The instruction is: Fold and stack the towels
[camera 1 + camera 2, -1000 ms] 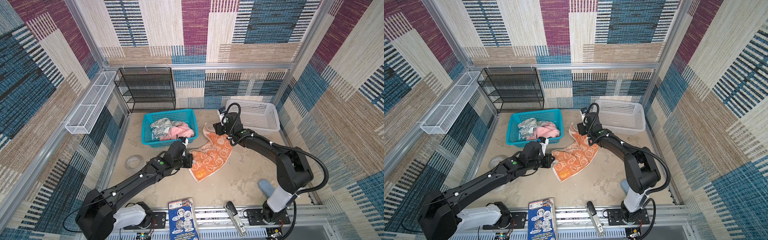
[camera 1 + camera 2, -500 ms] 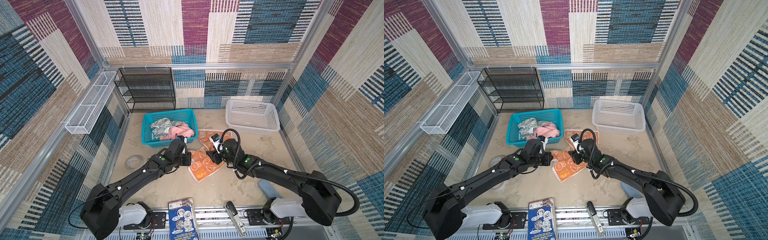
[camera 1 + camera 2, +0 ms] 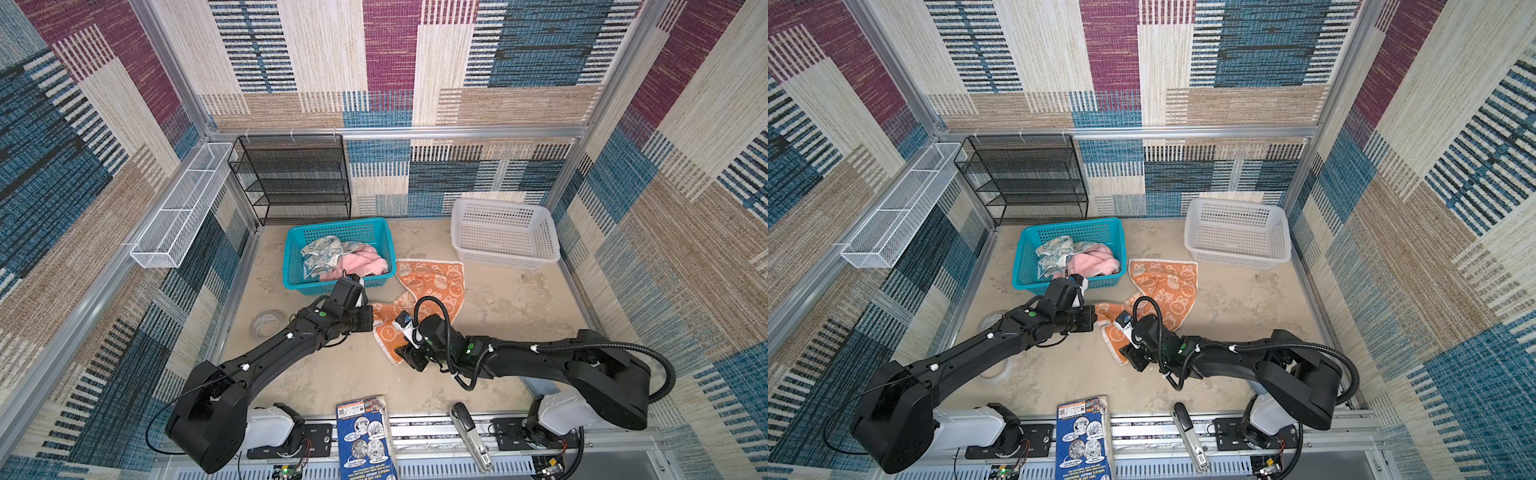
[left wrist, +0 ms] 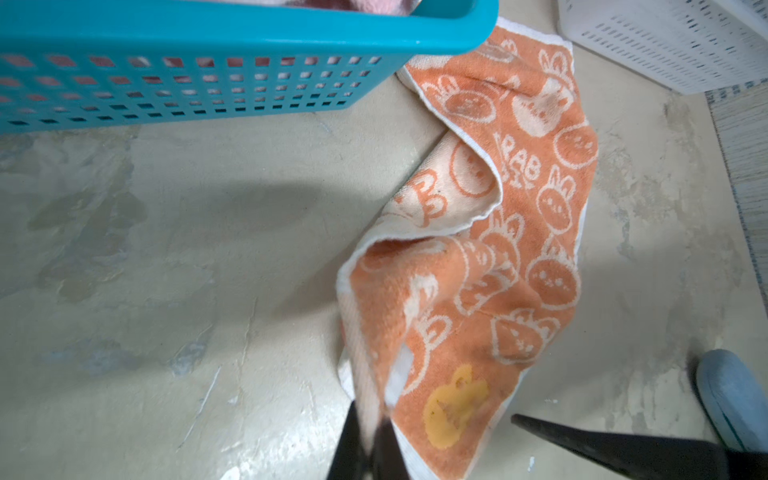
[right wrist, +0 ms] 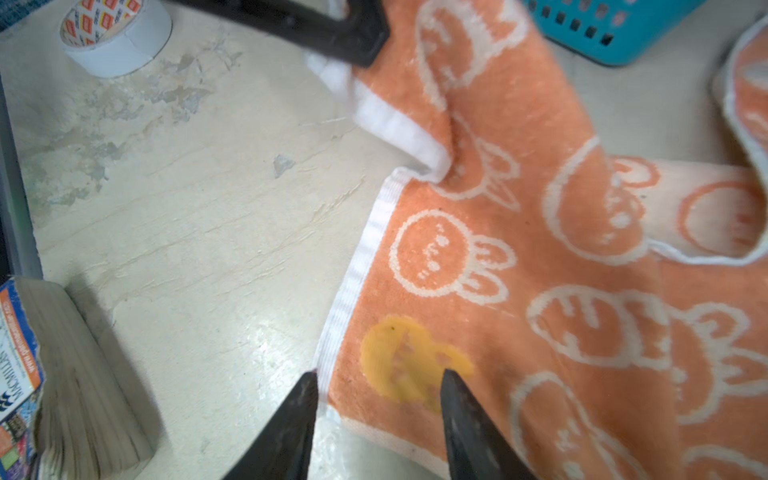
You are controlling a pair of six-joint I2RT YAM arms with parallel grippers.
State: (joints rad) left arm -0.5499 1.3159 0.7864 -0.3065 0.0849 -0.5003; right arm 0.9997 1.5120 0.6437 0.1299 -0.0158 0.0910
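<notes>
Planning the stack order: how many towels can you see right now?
3. The orange towel lies on the table; the blue towel and pink towel sit crumpled in the teal basket. More may be hidden beneath them.

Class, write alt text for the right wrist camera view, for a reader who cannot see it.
The right gripper, jaws open, straddles a white-hemmed corner of the orange towel, which lies rumpled on the beige table. The left gripper pinches another corner of it. A tape roll, a thick book and a teal basket sit nearby.
</notes>
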